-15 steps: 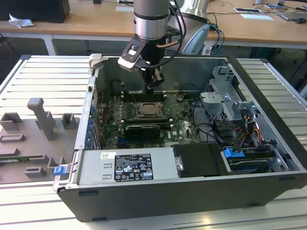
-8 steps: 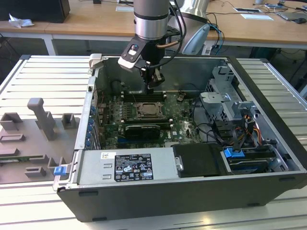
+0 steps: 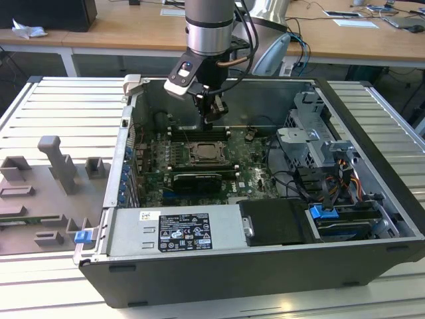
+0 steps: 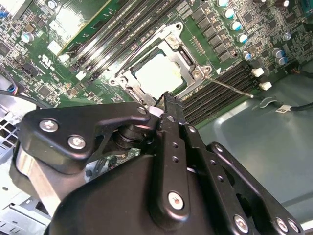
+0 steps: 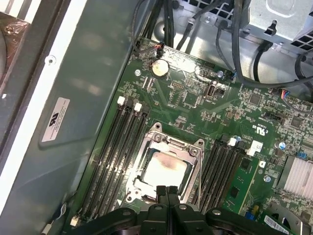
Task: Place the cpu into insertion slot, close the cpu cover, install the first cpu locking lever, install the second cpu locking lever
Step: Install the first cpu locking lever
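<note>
Where the motherboard [image 5: 195, 103] lies in the open case [image 3: 265, 266], the cpu [image 5: 164, 169] is seen seated flat in its socket. It is framed by the cover [image 5: 171, 144], which appears folded down. The gripper [image 5: 167, 190] is held just above the socket's edge, fingers pressed together on nothing. A thin wire lever [image 4: 230, 87] is seen jutting out beside the socket, seemingly unlatched. It is judged light, stiff and springy, best taken near its free end. The socket is closely flanked by memory slots [image 5: 115, 147]; open room is left above.
</note>
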Robot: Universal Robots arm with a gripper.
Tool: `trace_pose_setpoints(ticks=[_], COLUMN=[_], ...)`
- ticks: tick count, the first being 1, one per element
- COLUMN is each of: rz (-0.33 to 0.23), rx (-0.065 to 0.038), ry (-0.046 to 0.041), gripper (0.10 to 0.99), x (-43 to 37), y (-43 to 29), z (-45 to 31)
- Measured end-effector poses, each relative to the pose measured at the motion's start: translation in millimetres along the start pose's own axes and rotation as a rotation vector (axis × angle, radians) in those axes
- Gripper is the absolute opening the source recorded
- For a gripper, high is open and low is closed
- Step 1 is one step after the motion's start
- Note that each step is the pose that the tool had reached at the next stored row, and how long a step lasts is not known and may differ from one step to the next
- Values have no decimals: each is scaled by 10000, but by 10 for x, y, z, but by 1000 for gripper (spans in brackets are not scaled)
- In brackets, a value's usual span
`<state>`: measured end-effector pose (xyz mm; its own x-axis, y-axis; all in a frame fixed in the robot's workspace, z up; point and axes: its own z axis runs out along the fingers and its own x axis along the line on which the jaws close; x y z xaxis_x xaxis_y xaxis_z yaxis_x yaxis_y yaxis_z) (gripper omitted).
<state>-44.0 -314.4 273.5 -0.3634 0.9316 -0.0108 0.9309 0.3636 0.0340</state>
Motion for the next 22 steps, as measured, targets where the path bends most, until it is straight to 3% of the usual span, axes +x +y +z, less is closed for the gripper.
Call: trace_pose_setpoints(ticks=[8, 22], rz=[-773, -1218], rx=[-9, -14], ry=[27, 42], gripper=[106, 106], x=[0, -4], y=[0, -1], z=[0, 0])
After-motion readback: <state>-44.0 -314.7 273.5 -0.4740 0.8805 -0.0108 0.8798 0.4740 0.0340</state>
